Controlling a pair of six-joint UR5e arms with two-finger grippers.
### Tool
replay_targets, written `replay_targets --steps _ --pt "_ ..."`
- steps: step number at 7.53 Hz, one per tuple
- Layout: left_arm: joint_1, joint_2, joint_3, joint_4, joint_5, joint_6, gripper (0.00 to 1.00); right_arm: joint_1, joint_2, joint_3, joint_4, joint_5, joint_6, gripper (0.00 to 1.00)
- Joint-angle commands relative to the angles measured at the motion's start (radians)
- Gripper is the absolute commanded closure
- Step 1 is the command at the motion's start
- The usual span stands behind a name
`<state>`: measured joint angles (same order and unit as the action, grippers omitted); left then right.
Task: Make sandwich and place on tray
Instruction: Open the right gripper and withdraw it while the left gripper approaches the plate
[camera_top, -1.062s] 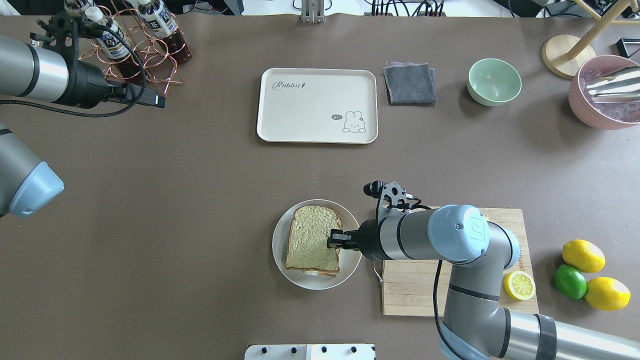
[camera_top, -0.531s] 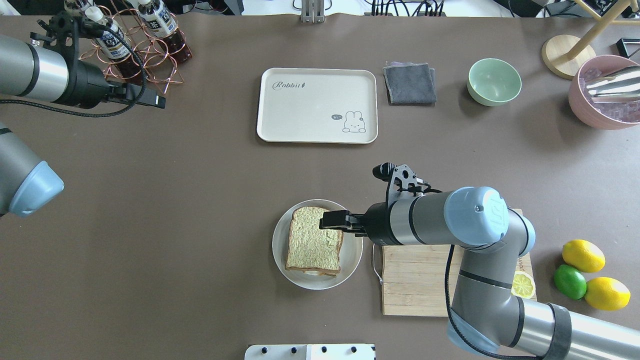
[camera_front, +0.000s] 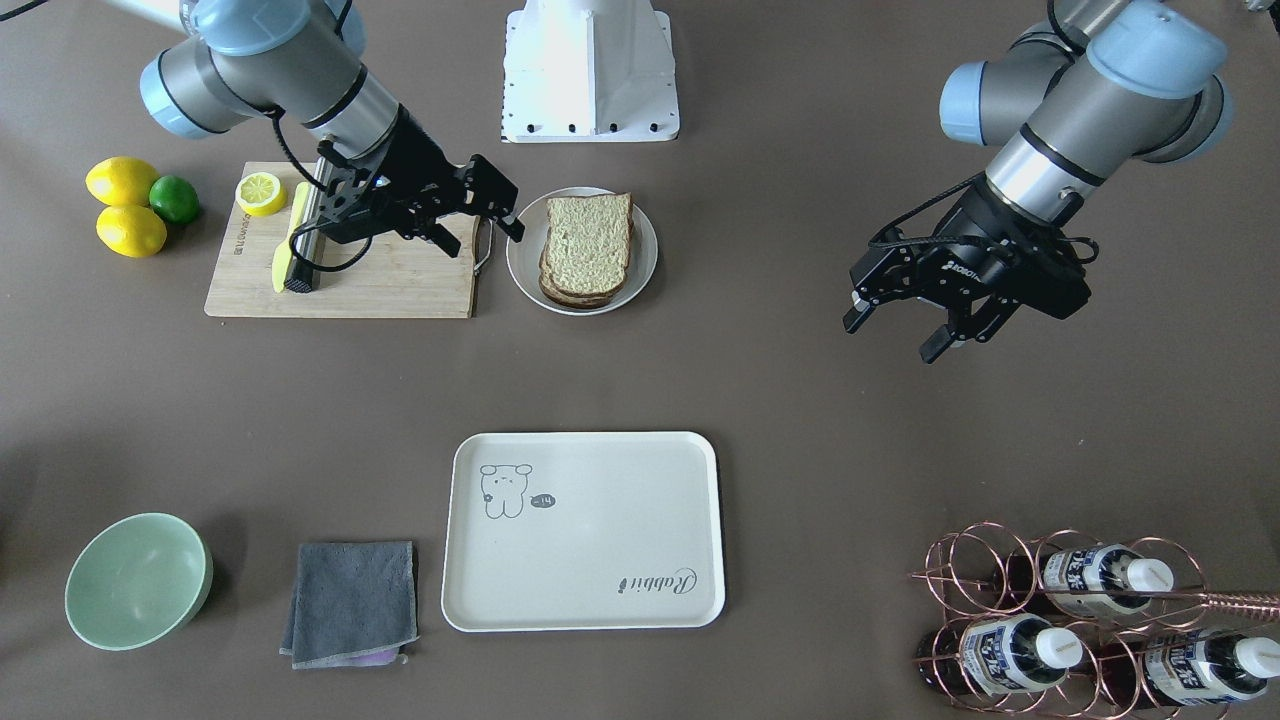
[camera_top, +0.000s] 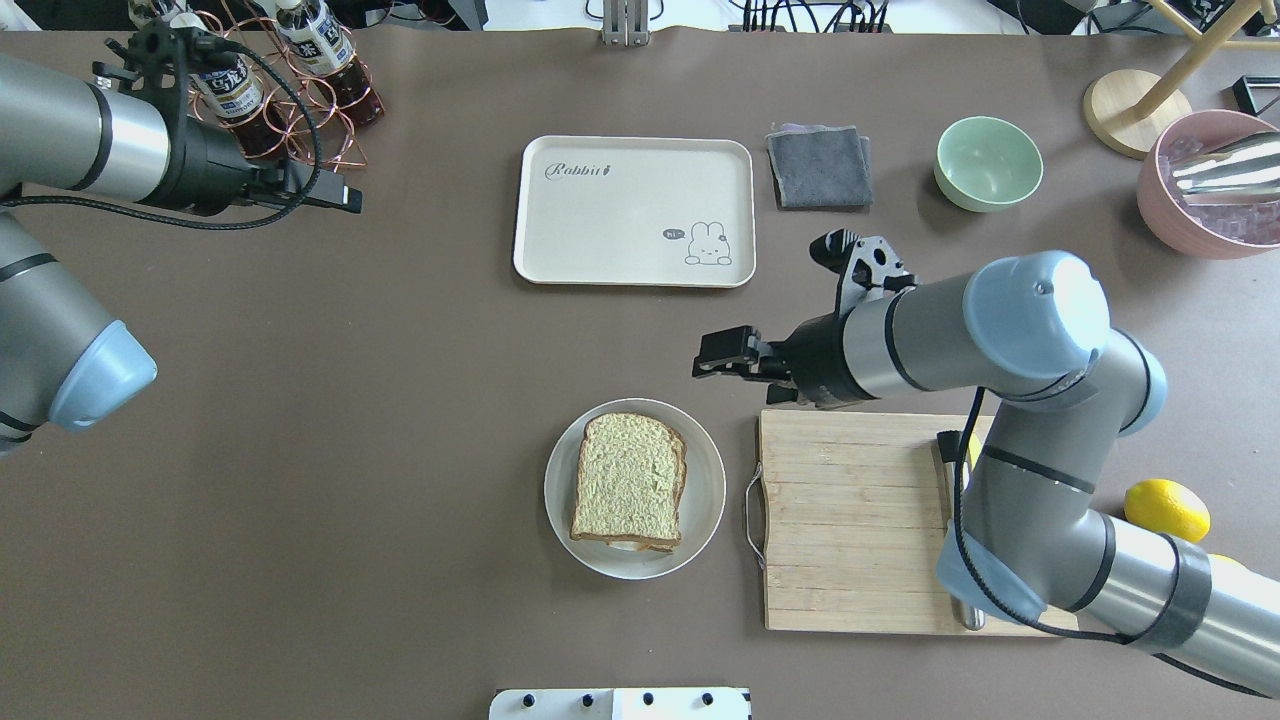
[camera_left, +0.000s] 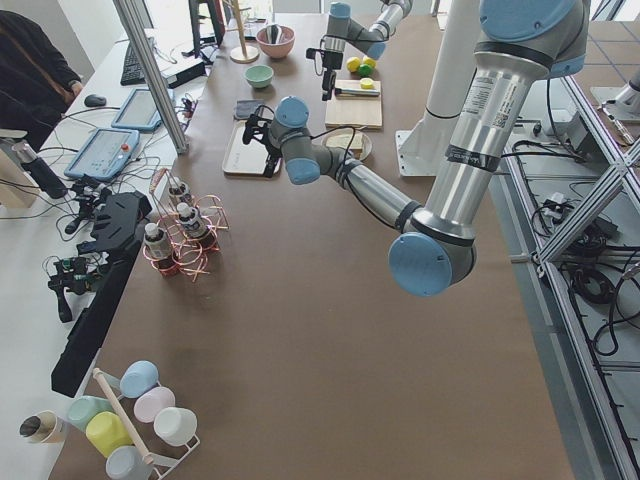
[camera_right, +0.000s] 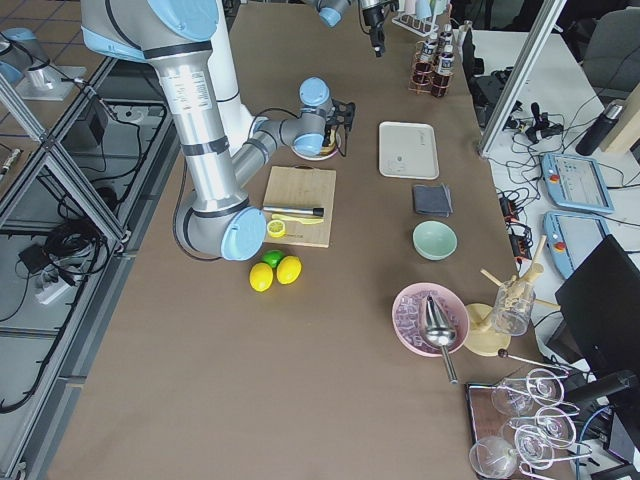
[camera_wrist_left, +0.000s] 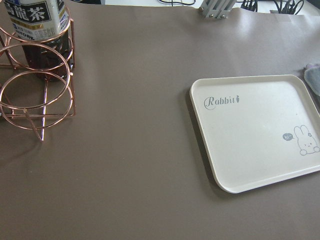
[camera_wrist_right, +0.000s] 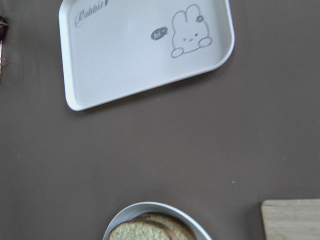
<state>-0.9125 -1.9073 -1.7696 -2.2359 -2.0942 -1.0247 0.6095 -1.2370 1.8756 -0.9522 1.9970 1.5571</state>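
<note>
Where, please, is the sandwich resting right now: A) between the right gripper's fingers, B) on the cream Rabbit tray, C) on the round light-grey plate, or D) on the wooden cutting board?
C: the sandwich lies on the round light-grey plate, apart from the tray.

A robotics laboratory is indicated: a brown-covered table (camera_left: 330, 300) is framed by aluminium posts (camera_left: 155, 75), teach pendants (camera_left: 105, 152) and cabled black devices (camera_left: 112, 222) are laid on a side bench at nine o'clock, seen from the left end, and a white robot pedestal (camera_front: 590, 65) is mounted at the table's edge.
</note>
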Motion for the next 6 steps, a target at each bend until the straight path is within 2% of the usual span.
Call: replay_targets --steps 1,3,6 --pt "0.143 -0.074 -0.013 -0.001 0.128 -0.2 0.03 0.208 -0.089 -0.004 -0.114 0.14 -0.174 0.0" --pt "0.295 -0.09 -0.022 -0.002 0.286 -0.238 0.03 0.318 -0.172 -0.01 -0.228 0.16 -0.439 0.0" --pt "0.412 -0.087 -0.024 -0.008 0.347 -0.287 0.03 0.534 -0.332 -0.016 -0.243 0.311 -0.76 0.0"
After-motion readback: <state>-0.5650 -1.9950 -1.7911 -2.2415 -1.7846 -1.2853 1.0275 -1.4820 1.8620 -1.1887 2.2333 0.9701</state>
